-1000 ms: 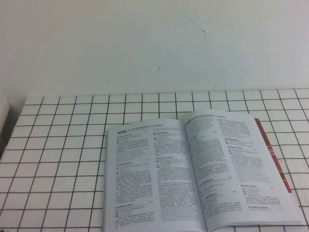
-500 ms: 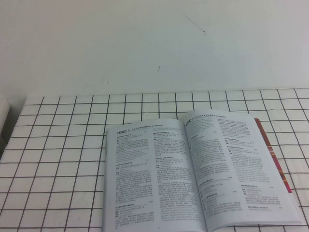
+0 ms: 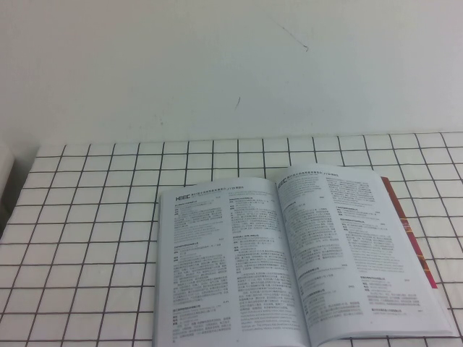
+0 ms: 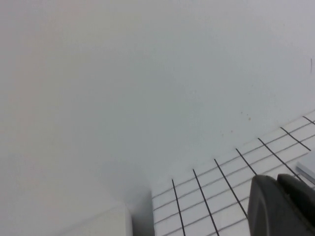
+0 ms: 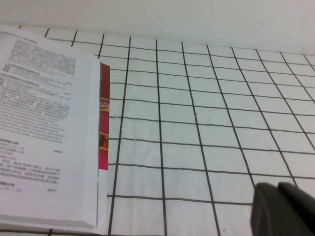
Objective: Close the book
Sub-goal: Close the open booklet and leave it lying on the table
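An open book (image 3: 289, 253) lies flat on the gridded table, two pages of dense print facing up, a red cover edge (image 3: 409, 228) showing along its right side. The right wrist view shows the book's right page (image 5: 44, 123) and red cover strip (image 5: 104, 118). My right gripper (image 5: 277, 189) hangs over bare table to the right of the book, fingers together, holding nothing. My left gripper (image 4: 277, 181) hovers over the table's far left part, fingers together and empty, with a book corner (image 4: 307, 169) just beside it. Neither gripper appears in the high view.
The white tablecloth with a black grid (image 3: 94, 217) covers the table. A plain white wall (image 3: 217, 65) rises behind it. A pale box-like object (image 4: 98, 223) stands off the table's left edge.
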Robot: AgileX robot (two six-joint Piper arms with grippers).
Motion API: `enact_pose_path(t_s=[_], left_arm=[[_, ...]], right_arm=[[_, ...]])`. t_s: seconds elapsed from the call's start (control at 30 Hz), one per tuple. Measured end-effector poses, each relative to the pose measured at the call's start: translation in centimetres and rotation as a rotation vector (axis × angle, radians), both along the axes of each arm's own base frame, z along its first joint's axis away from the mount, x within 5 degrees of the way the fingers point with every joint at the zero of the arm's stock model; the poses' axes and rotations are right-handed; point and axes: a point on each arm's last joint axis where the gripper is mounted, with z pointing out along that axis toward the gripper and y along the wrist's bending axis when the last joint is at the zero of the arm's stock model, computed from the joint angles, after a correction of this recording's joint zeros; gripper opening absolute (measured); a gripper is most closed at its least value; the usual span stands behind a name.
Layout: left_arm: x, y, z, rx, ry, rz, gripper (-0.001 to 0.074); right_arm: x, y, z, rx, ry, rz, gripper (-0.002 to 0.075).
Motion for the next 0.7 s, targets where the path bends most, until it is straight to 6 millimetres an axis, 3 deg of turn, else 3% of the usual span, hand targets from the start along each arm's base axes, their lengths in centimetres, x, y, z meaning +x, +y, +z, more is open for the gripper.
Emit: enact_pose_path(t_s=[0.2, 0.33, 0.5, 0.7], left_arm=[[-0.3, 0.4, 1.8, -0.064, -0.198, 0.032, -0.0004], [-1.5, 1.1, 4.5, -0.201, -0.514, 0.055, -0.0004], [-4.7, 2.0, 7.2, -0.316, -0.985, 0.071, -0.0004], [-5.9, 2.8, 8.1, -0.382, -1.125, 0.117, -0.0004]], right_arm=[[0.2, 0.0, 0.4, -0.002, -0.060, -0.002, -0.0003], [0.5, -0.1, 2.6, 0.008, -0.310, -0.008, -0.0003], [0.1, -0.2, 5.6, 0.022, -0.645, -0.025, -0.0003], [-0.9, -0.3, 7.6, 0.012, -0.889, -0.037, -0.0003]])
